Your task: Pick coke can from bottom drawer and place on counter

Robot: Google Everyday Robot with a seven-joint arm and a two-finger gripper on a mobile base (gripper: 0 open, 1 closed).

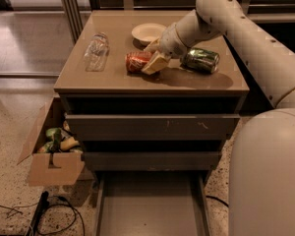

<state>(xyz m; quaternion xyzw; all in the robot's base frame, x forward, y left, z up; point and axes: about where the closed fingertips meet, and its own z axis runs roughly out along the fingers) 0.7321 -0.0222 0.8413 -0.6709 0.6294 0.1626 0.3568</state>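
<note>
The coke can [136, 62], red with silver ends, lies on its side on the tan counter [113, 77], near the middle. My gripper [147, 59] reaches in from the right and is open around the can's right end, one cream finger [156, 63] in front of it and one behind. The can rests on the counter's surface. The bottom drawer [152, 205] is pulled out at the foot of the cabinet and nothing shows in it.
A green metallic can [200, 60] lies just right of the gripper. A white bowl [147, 32] stands behind it. A clear plastic bottle [96, 50] lies on the counter's left. A cardboard box [54, 151] with items and cables [44, 213] are on the floor, left.
</note>
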